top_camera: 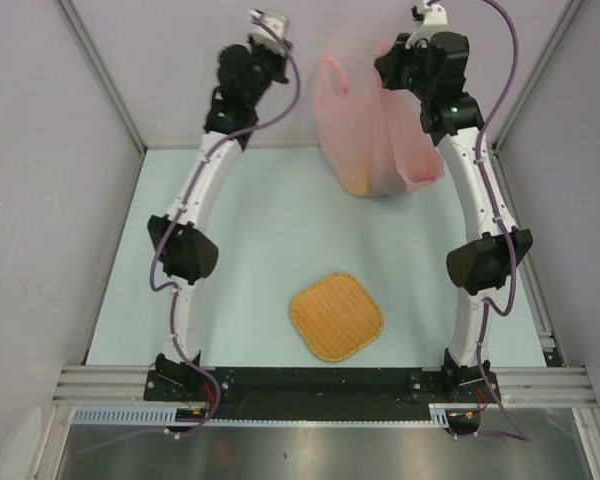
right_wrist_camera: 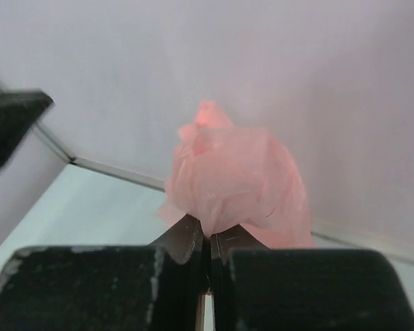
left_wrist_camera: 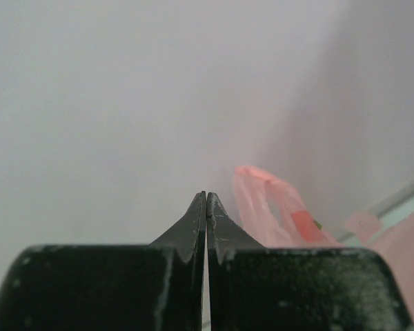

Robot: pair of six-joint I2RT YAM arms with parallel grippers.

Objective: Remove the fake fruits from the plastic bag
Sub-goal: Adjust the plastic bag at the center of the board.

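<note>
The pink plastic bag [top_camera: 375, 135] hangs lifted at the back of the table, its bottom near the surface. A yellow-orange fruit [top_camera: 358, 183] shows through its lower part; the other fruits are hidden. My right gripper [top_camera: 395, 62] is shut on the bag's bunched top edge [right_wrist_camera: 231, 176]. My left gripper [top_camera: 270, 40] is raised at the back left, shut and empty, apart from the bag. In the left wrist view the left gripper [left_wrist_camera: 206, 196] is shut, with a loop handle [left_wrist_camera: 269, 200] and a red patch [left_wrist_camera: 305, 224] to its right.
A woven orange-tan square tray [top_camera: 336, 316] lies empty on the pale table [top_camera: 250, 260], near the front middle. Grey walls with metal frame posts [top_camera: 100, 75] enclose the back and sides. The left gripper's dark tip shows at the left edge of the right wrist view [right_wrist_camera: 10, 124].
</note>
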